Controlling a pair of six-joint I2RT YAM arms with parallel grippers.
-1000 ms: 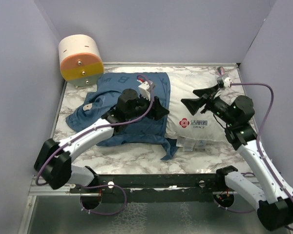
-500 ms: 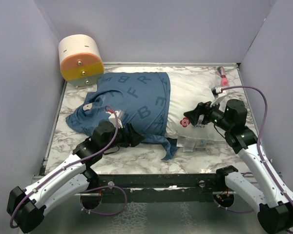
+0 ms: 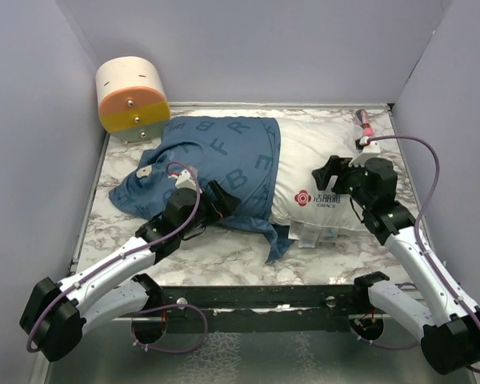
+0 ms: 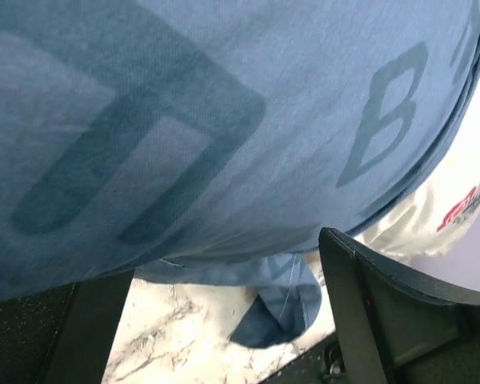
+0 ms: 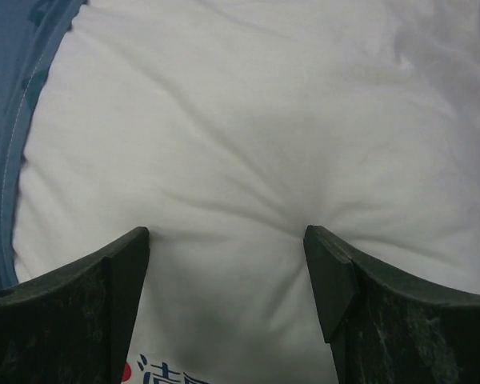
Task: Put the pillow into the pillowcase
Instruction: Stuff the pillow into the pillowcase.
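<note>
The white pillow [image 3: 328, 156] lies across the marble table, its left half inside the dark blue lettered pillowcase [image 3: 216, 156]. My left gripper [image 3: 224, 200] is low at the near edge of the covered part. In its wrist view the pillowcase [image 4: 224, 120] bulges over the open left gripper [image 4: 224, 312], and nothing is pinched. A loose pillowcase corner [image 4: 292, 300] droops onto the table. My right gripper [image 3: 324, 176] is on the bare end of the pillow near the red logo. Its wrist view shows the right gripper [image 5: 224, 240] open, both tips dimpling the pillow [image 5: 240, 120].
A cream and orange cylinder [image 3: 132, 100] stands at the back left corner. A small pink object [image 3: 366, 122] lies at the back right. Grey walls close in three sides. White tags [image 3: 312, 236] stick out from the pillow's near edge, close to the table's front rail [image 3: 248, 296].
My left arm came off the top of the pillowcase, drew back to the near edge and opened wider. The pillowcase lies over the pillow much as before. The right gripper dropped onto the pillow.
</note>
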